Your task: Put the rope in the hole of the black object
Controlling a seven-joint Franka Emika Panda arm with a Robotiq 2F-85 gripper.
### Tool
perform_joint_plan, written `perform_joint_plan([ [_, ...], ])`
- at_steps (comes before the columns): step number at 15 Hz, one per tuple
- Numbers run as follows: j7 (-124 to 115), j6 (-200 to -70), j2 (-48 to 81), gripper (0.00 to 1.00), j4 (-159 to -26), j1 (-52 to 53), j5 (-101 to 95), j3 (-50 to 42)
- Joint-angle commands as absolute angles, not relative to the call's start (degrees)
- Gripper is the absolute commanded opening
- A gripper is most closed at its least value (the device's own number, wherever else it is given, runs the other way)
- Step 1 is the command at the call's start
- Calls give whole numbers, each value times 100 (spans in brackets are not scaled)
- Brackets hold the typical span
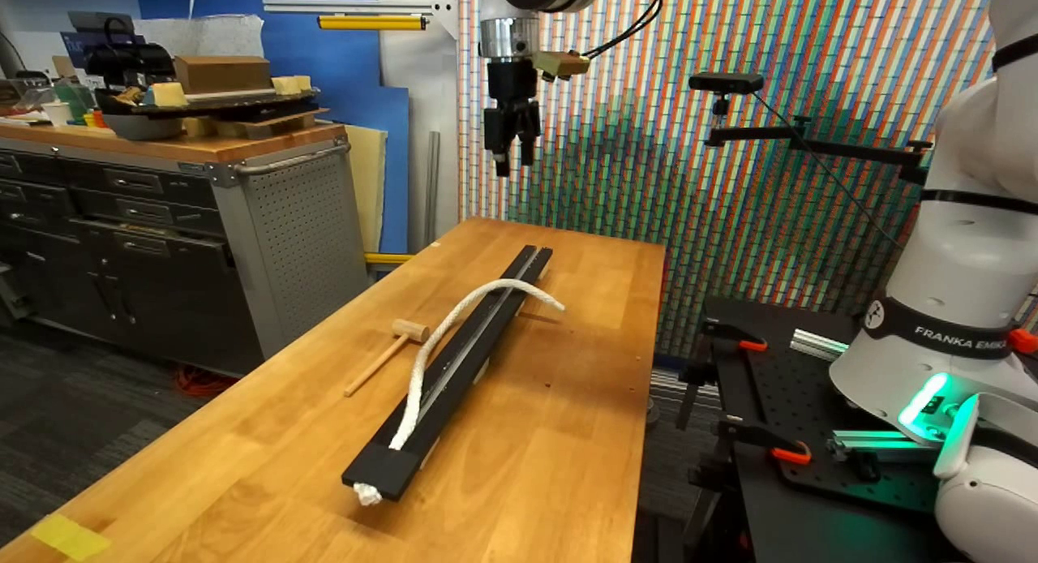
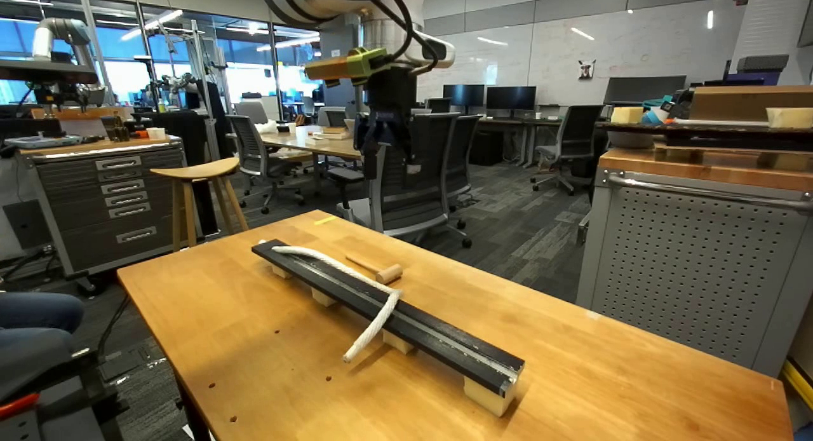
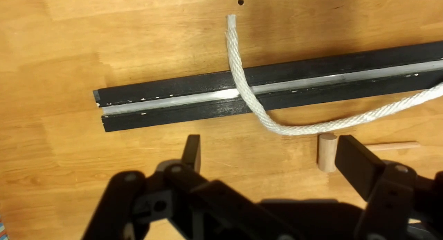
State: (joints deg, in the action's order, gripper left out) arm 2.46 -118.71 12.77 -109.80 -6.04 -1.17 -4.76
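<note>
The black bar (image 1: 474, 368) lies along the wooden table in both exterior views (image 2: 457, 326), with a pale groove (image 3: 173, 101) along its top. The white rope (image 1: 416, 376) meets the bar at its near end, beside a black end piece. White material (image 1: 367, 494) sticks out beyond that end. From there the rope bows off one side, crosses over the groove, and its free end hangs past the other side, as also seen in the wrist view (image 3: 238, 68). My gripper (image 1: 515, 164) is high above the table; in the wrist view (image 3: 268, 153) its fingers are wide apart and empty.
A wooden mallet (image 1: 411, 330) lies on the table beside the bar, close to the rope's bow. Pale blocks (image 2: 489, 396) hold the bar above the table. Yellow tape (image 1: 70, 537) marks a table corner. A drawer cabinet (image 1: 296, 230) stands beyond the table.
</note>
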Motion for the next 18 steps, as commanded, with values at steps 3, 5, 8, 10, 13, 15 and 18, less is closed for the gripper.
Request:
perform_joint_plan([
  [3,427,-12150,1488,100,-11043,-693,122,-472],
  [5,430,-12397,1554,100,-11127,-717,161,-469],
  [8,444,-12552,1623,100,-11250,-755,240,-466],
  [10,458,-12593,1627,100,-11355,-775,277,-462],
  [13,465,-12661,1478,100,-11609,-778,306,-457],
  [15,526,-12515,1230,100,-11735,-742,292,-424],
  [18,360,-12516,1480,100,-11562,-704,152,-464],
])
